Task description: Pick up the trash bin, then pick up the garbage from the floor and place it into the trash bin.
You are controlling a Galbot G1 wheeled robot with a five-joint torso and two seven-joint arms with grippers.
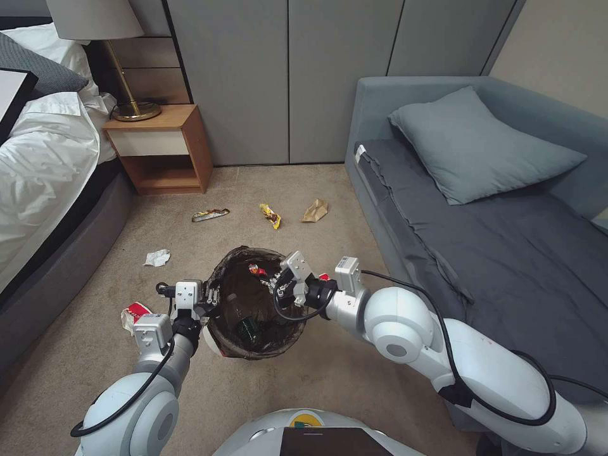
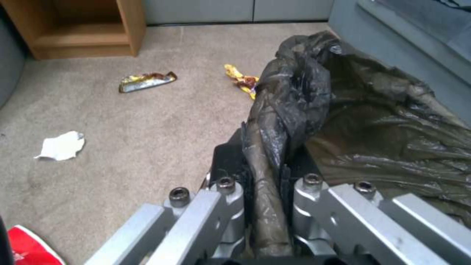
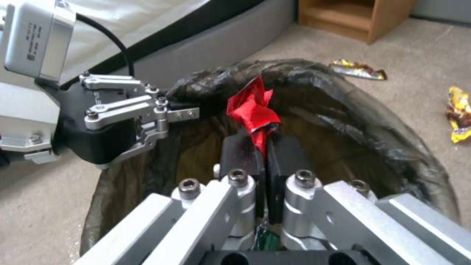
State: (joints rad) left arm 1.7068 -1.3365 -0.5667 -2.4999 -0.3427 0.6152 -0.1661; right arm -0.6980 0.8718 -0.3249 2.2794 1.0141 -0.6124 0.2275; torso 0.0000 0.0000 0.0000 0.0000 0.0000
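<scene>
1. At the far left of the head view, a bed with white bedding (image 1: pixel 38 158) is seen, and just beside it a wooden nightstand (image 1: pixel 166 149) carrying a brass lamp (image 1: pixel 130 95).
2. On the beige carpet (image 1: pixel 95 335), a crushed red-and-white paper cup (image 1: pixel 134 315) lies just beside the left arm, and a crumpled white tissue (image 1: pixel 157 257) lies a little farther off.
3. The left gripper (image 1: pixel 208 303) is clamped on the left rim of the trash bin (image 1: pixel 256 345); in the left wrist view its pads (image 2: pixel 230 162) are pressed against the bunched dark liner bag (image 2: pixel 275 147) folded over the rim.
4. Inside the bin, a clear bottle with a green label (image 1: pixel 244 323) is seen lying at the bottom.
5. The right gripper (image 1: pixel 277 284) is held over the bin's opening, its fingers closed on a crumpled red wrapper (image 3: pixel 255 110), which hangs above the liner.
6. Well beyond the bin, three pieces rest in a row on the carpet: a foil snack wrapper (image 1: pixel 210 215), a yellow snack wrapper (image 1: pixel 270 216) and a brown paper bag (image 1: pixel 315 210).
7. At the right, a grey sofa bed (image 1: pixel 494 253) with a grey pillow (image 1: pixel 475 149) is seen.
</scene>
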